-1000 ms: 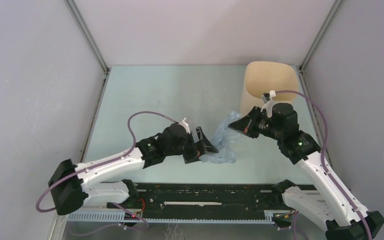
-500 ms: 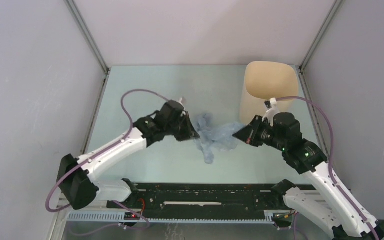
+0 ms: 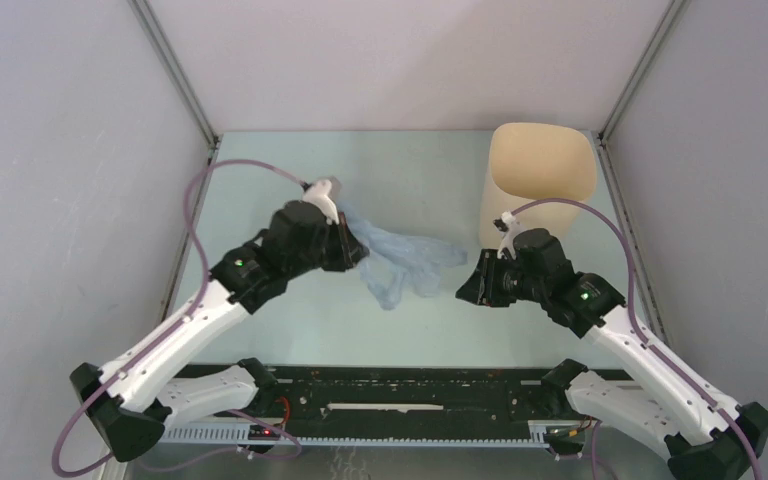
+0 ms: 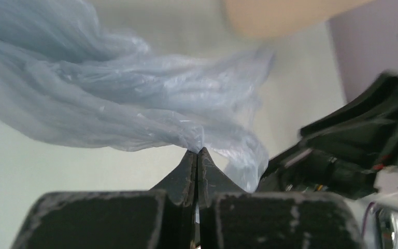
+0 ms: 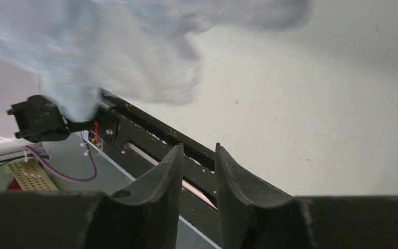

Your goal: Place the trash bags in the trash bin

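The trash bag [image 3: 400,258], thin pale-blue wrinkled film, hangs stretched over the middle of the table. My left gripper [image 3: 358,245] is shut on the bag's left end. In the left wrist view the fingertips [image 4: 197,153] pinch a fold of the film [image 4: 134,98], which fans out above them. My right gripper [image 3: 470,285] stands just right of the bag, apart from it. Its jaws [image 5: 199,150] are parted with nothing between them, and the blurred bag [image 5: 109,46] hangs above. The tall beige trash bin [image 3: 505,215] stands upright at the back right, behind the right arm.
Grey walls with metal corner posts [image 3: 175,75] close in the table on three sides. The black base rail [image 3: 400,395] runs along the near edge between the two arm bases. The right arm's cable [image 3: 560,205] loops in front of the bin.
My left gripper shut on the bag and carried it up and to the back left. My right gripper let go of the bag, opened and drew back toward the near edge.
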Controlling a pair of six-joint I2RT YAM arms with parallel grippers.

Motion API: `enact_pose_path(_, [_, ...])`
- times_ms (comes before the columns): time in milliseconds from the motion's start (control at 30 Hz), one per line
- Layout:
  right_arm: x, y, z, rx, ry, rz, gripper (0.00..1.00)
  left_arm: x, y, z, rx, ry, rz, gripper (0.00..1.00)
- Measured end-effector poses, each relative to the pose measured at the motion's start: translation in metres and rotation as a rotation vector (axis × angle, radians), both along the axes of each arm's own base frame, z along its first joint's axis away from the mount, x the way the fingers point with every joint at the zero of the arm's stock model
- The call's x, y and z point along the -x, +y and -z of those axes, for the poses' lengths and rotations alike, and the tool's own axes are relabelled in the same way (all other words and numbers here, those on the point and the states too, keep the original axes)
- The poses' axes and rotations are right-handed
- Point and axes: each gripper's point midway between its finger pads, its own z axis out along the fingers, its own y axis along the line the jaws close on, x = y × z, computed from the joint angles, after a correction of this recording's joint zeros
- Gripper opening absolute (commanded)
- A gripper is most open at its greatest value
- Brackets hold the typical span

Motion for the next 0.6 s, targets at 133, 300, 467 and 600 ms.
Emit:
enact_pose_path(133, [0.001,0.002,0.015,0.047,0.041,-0.032,0.51,0.026,0.003,0.097,-0.080,0.205,0.044,0.00])
enact_pose_path(300, [0.003,0.007,0.023,0.063,0.060,-0.091,0.56,0.069,0.035,0.178,-0.223,0.404,0.056,0.00])
enact_pose_path(467, [-0.003,0.015,0.026,0.063,0.040,-0.131,0.64,0.063,0.029,0.163,-0.204,0.361,0.076,0.00])
enact_pose_path(600, [-0.013,0.026,0.034,0.080,0.048,-0.182,0.66,0.060,0.027,0.159,-0.198,0.348,0.078,0.00])
